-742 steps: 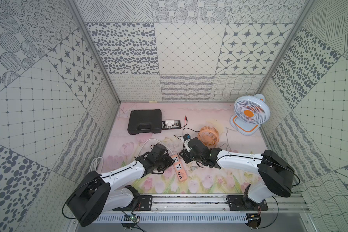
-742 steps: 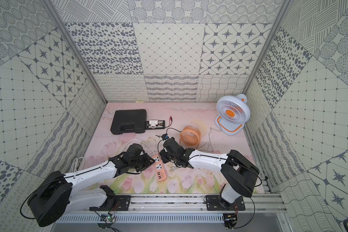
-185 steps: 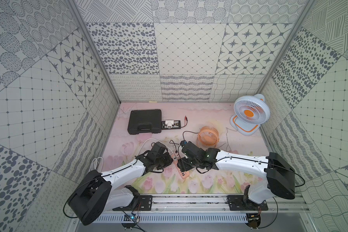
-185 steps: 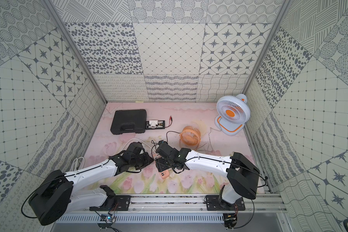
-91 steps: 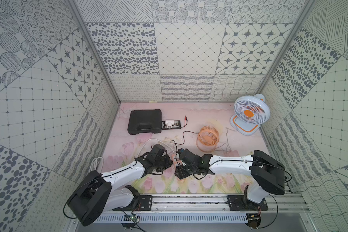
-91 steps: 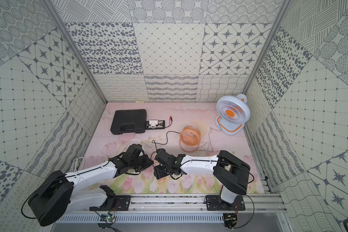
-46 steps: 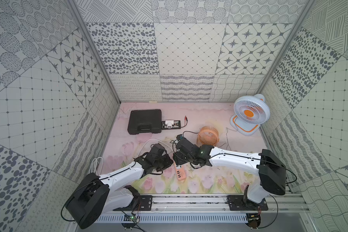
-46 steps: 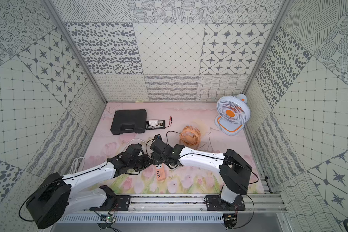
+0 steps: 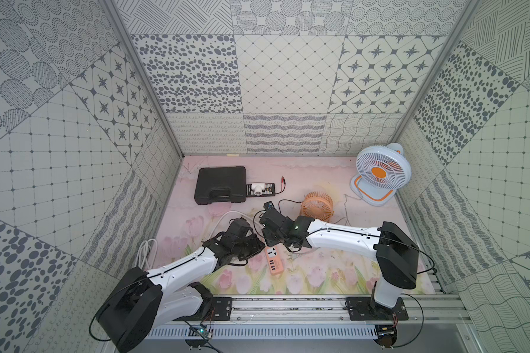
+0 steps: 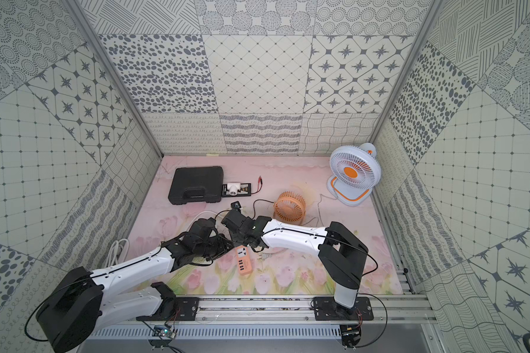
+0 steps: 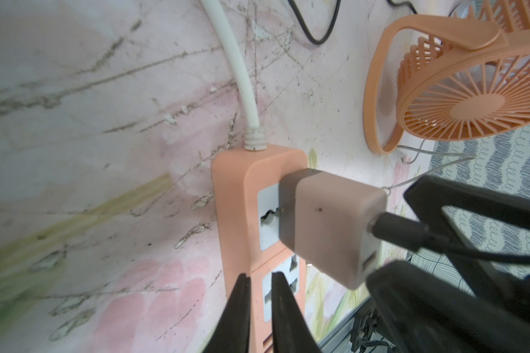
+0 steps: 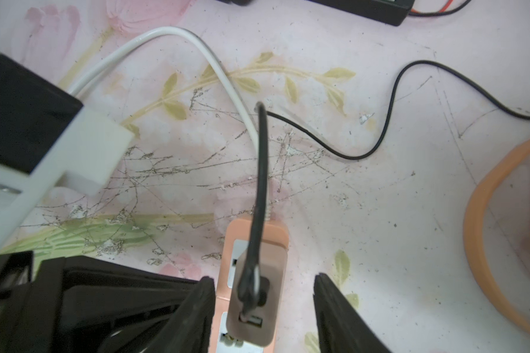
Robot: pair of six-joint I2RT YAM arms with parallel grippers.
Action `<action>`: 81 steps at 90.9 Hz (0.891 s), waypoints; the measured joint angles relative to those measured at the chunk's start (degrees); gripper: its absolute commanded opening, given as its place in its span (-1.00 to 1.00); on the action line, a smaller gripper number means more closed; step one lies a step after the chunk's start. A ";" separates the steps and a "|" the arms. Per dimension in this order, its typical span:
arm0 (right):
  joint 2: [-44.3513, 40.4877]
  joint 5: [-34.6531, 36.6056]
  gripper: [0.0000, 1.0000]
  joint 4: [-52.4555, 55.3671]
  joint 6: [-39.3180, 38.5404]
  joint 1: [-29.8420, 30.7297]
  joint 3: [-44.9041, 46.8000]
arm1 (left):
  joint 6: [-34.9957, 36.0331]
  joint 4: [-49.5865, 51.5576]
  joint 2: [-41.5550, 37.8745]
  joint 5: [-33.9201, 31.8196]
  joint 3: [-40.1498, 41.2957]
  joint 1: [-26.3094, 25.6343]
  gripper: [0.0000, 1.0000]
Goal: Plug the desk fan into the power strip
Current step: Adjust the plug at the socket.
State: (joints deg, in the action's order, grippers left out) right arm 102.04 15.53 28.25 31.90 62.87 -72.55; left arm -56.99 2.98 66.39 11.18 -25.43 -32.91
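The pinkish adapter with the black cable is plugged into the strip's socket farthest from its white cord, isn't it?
Not quite. The adapter with the black cable stands in the power strip's socket nearest its white cord, not the farthest one. The left wrist view shows this plainly: the cord enters the strip right beside that socket.

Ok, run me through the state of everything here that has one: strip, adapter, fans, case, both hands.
power strip: lying flat, cord-end socket taken, next socket free.
adapter: plugged into the cord-end socket, black cable plugged into it.
left hand: shut, tips at the strip.
right hand: open, straddling the adapter.
orange fan: on its stand, face tilted up.
white fan: upright.
black case: closed.
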 measured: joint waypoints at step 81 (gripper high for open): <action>2.78 4.68 -1.00 -1.86 2.97 2.71 1.90 | 0.20 -0.15 2.86 0.72 0.00 0.00 -0.61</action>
State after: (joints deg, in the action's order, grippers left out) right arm 104.81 20.21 26.39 34.87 65.58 -70.65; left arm -56.80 2.83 69.25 11.90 -25.43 -32.91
